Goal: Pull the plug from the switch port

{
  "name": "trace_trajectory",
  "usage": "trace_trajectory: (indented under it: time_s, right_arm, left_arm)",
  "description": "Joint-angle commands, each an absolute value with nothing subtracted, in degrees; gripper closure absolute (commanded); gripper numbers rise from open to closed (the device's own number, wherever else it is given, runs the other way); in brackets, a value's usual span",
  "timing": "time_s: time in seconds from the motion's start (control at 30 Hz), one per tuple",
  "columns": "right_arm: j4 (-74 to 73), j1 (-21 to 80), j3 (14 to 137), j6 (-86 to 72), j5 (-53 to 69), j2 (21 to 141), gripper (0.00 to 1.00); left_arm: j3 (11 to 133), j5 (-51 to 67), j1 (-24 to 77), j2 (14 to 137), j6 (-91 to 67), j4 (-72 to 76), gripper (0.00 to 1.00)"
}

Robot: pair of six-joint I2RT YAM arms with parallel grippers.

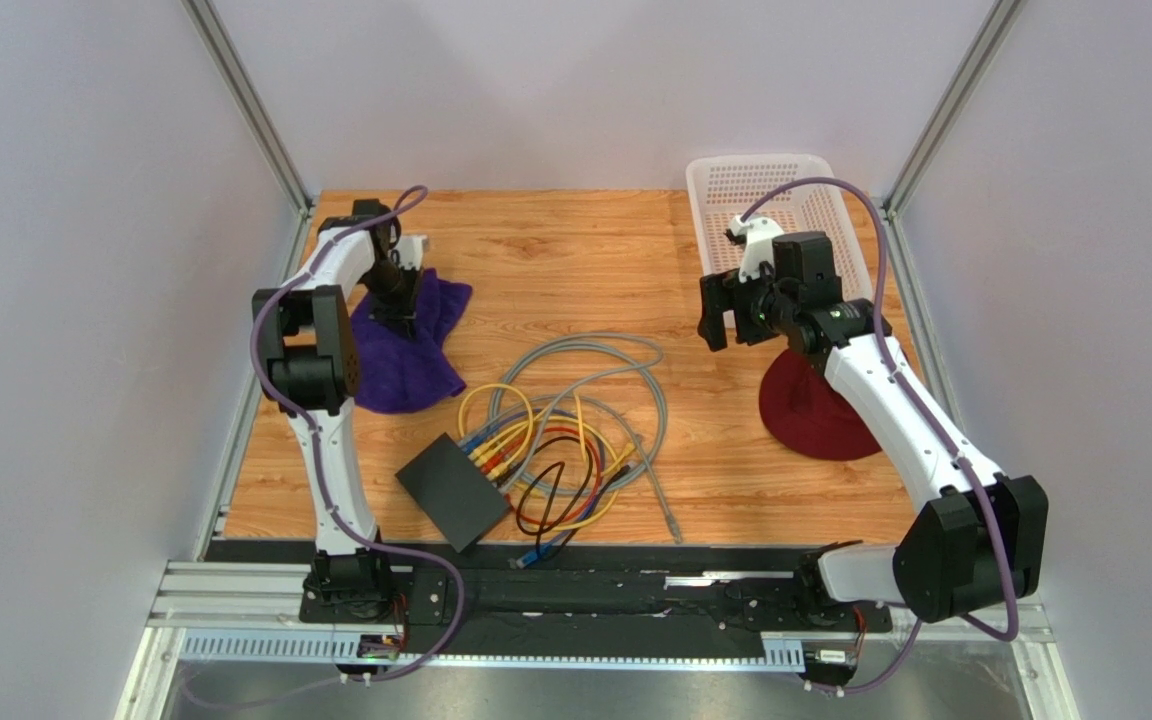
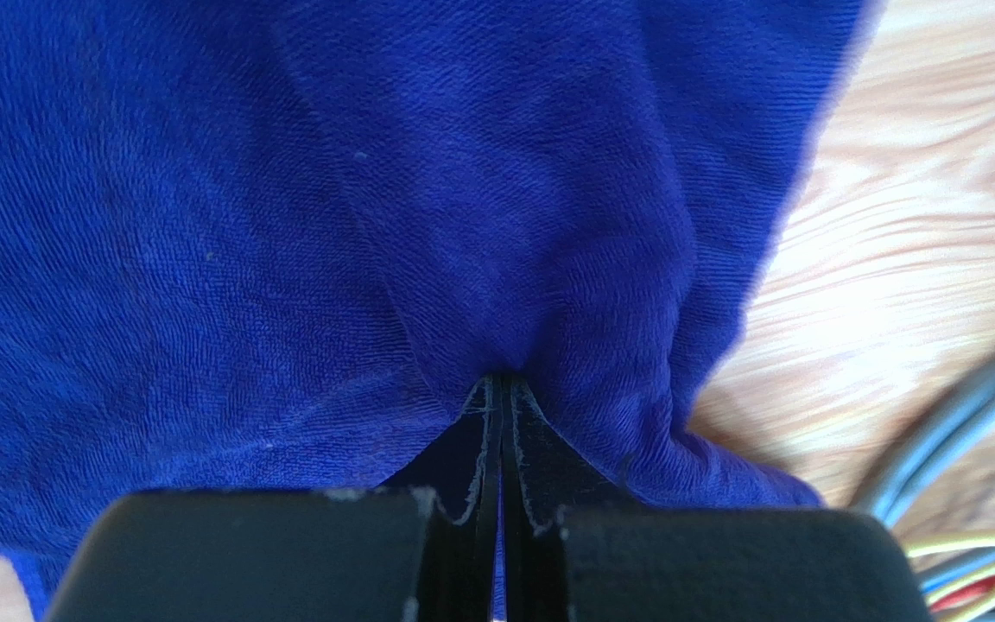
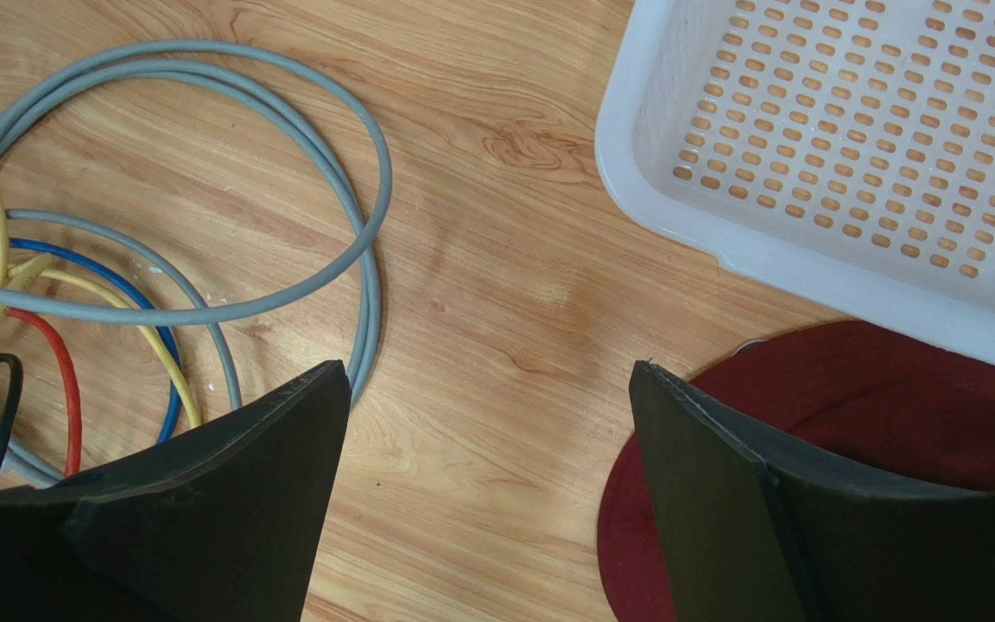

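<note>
The black switch (image 1: 452, 491) lies flat near the table's front, its socket edge facing right. Several coloured cables, yellow, blue, red and black, run from plugs (image 1: 500, 450) in its ports into a tangle with a grey cable loop (image 1: 612, 360). My left gripper (image 1: 394, 308) is far back left, away from the switch, shut on a purple cloth (image 1: 402, 360). In the left wrist view its fingers (image 2: 503, 382) pinch a fold of that cloth (image 2: 334, 195). My right gripper (image 1: 732, 315) is open and empty above bare wood (image 3: 490, 369), right of the grey loop (image 3: 373, 195).
A white perforated basket (image 1: 705, 188) stands at the back right, its rim (image 3: 672, 220) just ahead of my right gripper. A dark red round cloth (image 1: 815, 405) lies under the right arm and also shows in the right wrist view (image 3: 879, 402). Metal rails border the table.
</note>
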State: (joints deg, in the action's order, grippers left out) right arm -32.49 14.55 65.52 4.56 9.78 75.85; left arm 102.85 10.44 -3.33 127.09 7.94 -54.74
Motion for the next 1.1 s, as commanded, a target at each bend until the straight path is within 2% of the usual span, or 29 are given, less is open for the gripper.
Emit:
trace_trajectory:
  time_s: [0.0, 0.17, 0.3, 0.33, 0.4, 0.43, 0.5, 0.53, 0.6, 0.63, 0.77, 0.87, 0.97, 1.0, 1.07]
  right_arm:
    - [-30.4, 14.4, 67.6, 5.0, 10.8, 77.9, 0.16]
    - [-29.6, 14.4, 68.1, 4.2, 11.7, 79.9, 0.16]
    - [-28.7, 14.4, 68.3, 4.2, 12.0, 80.2, 0.16]
    - [-28.4, 14.4, 68.2, 4.1, 12.3, 80.2, 0.16]
    - [-28.0, 14.4, 68.1, 4.0, 12.7, 79.9, 0.16]
    - [-27.5, 14.3, 68.0, 3.8, 12.8, 79.7, 0.16]
    - [-27.2, 14.3, 67.9, 3.3, 13.2, 78.9, 0.16]
    - [-27.2, 14.5, 67.7, 2.9, 13.8, 78.7, 0.16]
    - [-27.4, 14.6, 67.2, 1.8, 14.6, 78.1, 0.16]
    - [-27.5, 14.7, 67.1, 1.3, 15.3, 78.0, 0.16]
    - [-27.4, 16.0, 65.7, 1.1, 16.4, 75.6, 0.15]
    - [-29.0, 18.4, 66.1, 5.1, 16.3, 74.5, 0.11]
    - [-31.8, 21.0, 68.3, 9.2, 18.1, 75.1, 0.07]
    - [-33.1, 21.8, 69.3, 10.5, 18.6, 75.1, 0.01]
    - [-34.8, 24.6, 70.9, 15.6, 18.2, 76.2, 0.01]
  left_arm:
    - [99.8, 1.0, -7.3, 123.1, 7.7, -56.1, 1.0]
    - [97.0, -1.4, -10.8, 119.6, 7.8, -57.1, 1.0]
    - [94.1, 3.7, -10.8, 113.3, 7.7, -58.4, 1.0]
    - [94.0, 6.1, -10.8, 111.8, 7.4, -58.9, 0.97]
    - [93.8, 11.8, -10.5, 105.9, 6.8, -59.8, 0.82]
    - [93.6, 13.9, -10.3, 103.6, 6.7, -60.3, 0.64]
    - [92.0, 18.3, -9.8, 95.8, 6.5, -61.7, 0.52]
    - [91.1, 20.4, -9.9, 93.1, 8.9, -62.3, 0.43]
    - [87.1, 25.3, -9.8, 85.5, 14.7, -65.3, 0.4]
    - [85.2, 26.3, -9.8, 83.0, 23.7, -66.5, 0.39]
    - [68.1, 26.1, -9.8, 65.3, 47.1, -71.8, 0.36]
    - [59.4, 27.2, -9.7, 55.7, 60.8, -74.9, 0.28]
    - [54.5, 27.9, -9.1, 52.6, 71.3, -77.9, 0.25]
    - [53.1, 27.3, -9.1, 52.5, 75.8, -77.7, 0.25]
    - [48.9, 26.4, -9.1, 52.4, 80.0, -75.2, 0.26]
